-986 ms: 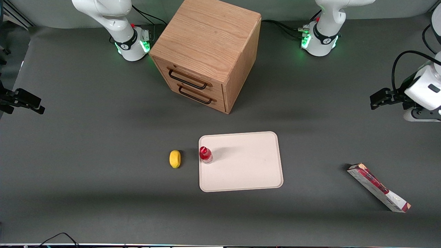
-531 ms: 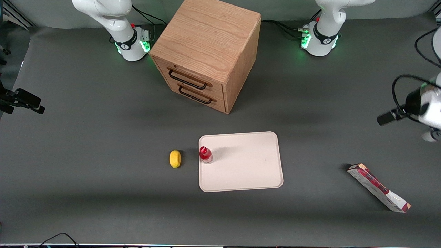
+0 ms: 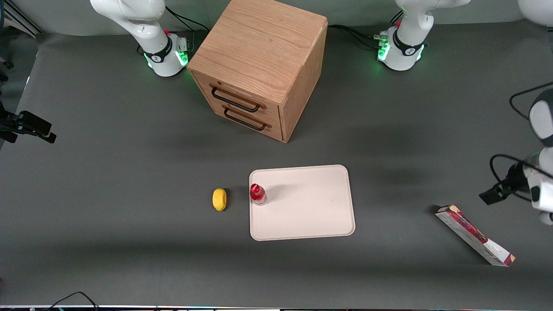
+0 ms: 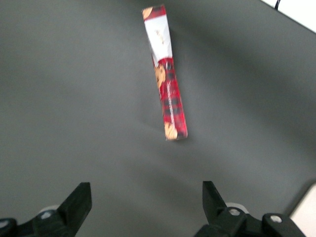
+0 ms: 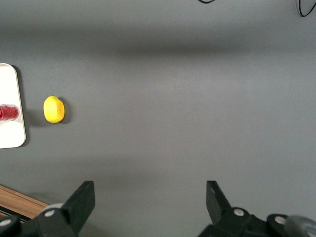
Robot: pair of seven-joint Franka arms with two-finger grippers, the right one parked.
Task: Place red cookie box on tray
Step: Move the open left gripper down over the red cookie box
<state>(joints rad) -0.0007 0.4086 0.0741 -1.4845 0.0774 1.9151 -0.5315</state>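
The long, slim dark red cookie box (image 3: 475,235) lies on the grey surface at the front view's lower right, well apart from the pale beige rectangular tray (image 3: 311,216). End effector (image 4: 147,200), released and empty, hovers above; grasp and transfer remain.

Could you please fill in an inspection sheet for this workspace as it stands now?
Surface: dark grey table mat, flat, no spills seen.
Job's things: red cookie box lies flat on the mat toward the working arm's end, well apart from the tray; not yet moved.
Clutter: small red-capped bottle stands on the tray by its rim; yellow lemon-like item on the mat beside the tray; wooden drawer cabinet, both drawers shut, farther from the front camera than the tray.
Grippers: gripper open, hanging in the air above the mat near the box, holding nothing.
Cables: black cables at the arm bases; a cable at the mat's near edge.
Surroundings: pale wall behind the table, other robot arms at the back and left.
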